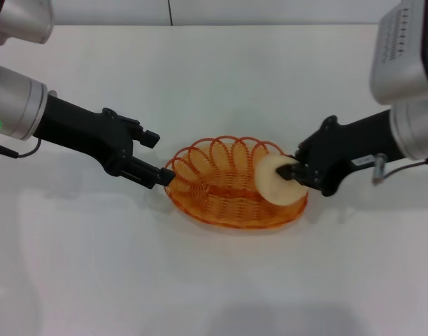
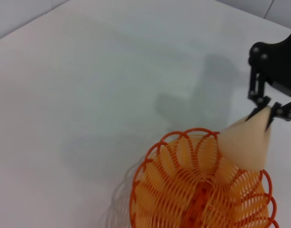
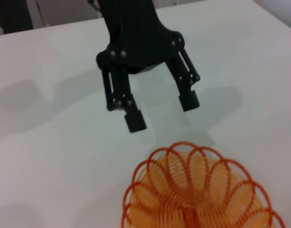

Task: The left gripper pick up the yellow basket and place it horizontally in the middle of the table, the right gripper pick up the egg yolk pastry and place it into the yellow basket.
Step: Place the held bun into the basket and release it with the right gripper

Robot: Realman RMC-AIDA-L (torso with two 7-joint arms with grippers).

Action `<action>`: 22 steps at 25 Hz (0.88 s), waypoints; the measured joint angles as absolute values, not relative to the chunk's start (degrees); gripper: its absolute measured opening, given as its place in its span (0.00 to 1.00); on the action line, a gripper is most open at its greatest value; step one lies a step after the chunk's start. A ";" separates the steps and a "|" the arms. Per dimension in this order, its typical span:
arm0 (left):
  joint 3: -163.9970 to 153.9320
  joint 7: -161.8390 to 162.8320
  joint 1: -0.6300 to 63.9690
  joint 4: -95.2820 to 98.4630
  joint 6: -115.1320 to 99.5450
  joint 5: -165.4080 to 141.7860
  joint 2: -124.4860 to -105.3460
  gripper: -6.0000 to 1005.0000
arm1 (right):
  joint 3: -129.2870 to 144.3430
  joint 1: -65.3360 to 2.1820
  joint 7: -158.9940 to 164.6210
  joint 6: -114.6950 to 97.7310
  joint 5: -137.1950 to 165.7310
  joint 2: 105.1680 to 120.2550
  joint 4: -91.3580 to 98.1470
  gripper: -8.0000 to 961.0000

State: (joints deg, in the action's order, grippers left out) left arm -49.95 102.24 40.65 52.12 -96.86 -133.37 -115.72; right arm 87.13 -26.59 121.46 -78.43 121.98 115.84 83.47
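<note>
The basket [image 1: 235, 185] lies flat near the middle of the table [image 1: 214, 280], its long axis running left to right, and its spiral base sits on the white top. The right gripper [image 1: 292, 170] reaches in from the right edge and is clenched on the pastry [image 1: 278, 180], which stands on edge, tilted, over the basket's right end, against the looped rim there. In the left wrist view the pastry [image 2: 247, 142] shows pinched at its top by two black fingertips [image 2: 269, 121] above the basket [image 2: 202, 185]. The left gripper [image 1: 157, 155] comes in from the left edge, released, fingers spread; the lower finger is at the basket's left rim, though contact cannot be told. The right wrist view shows that claw [image 3: 160, 109] open, just beyond the basket [image 3: 198, 190]
</note>
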 joint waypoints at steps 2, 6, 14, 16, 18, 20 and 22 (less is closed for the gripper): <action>-49.92 102.17 40.61 52.12 -96.86 -133.36 -115.76 0.87 | 88.44 -26.65 121.39 -76.12 121.67 115.84 82.45 0.06; -50.08 102.12 40.60 52.12 -96.86 -133.12 -115.91 0.87 | 90.30 -26.79 121.06 -73.16 121.23 115.84 80.74 0.06; -50.12 102.13 40.60 52.12 -96.65 -132.95 -115.93 0.87 | 92.62 -26.97 120.94 -70.33 121.19 115.84 79.89 0.05; -50.15 102.13 40.59 52.12 -96.47 -132.95 -115.93 0.87 | 92.86 -27.03 120.93 -69.88 121.20 115.84 79.84 0.05; -50.07 102.13 40.55 52.12 -96.43 -132.95 -115.93 0.87 | 93.07 -27.22 120.88 -69.61 121.19 115.84 79.82 0.05; -49.96 102.12 40.44 52.12 -96.33 -132.95 -115.93 0.87 | 93.12 -27.36 120.86 -69.50 121.20 115.84 79.77 0.09; -49.90 102.03 40.30 52.12 -96.25 -132.89 -115.93 0.87 | 93.12 -27.41 120.85 -69.17 120.99 115.84 79.74 0.15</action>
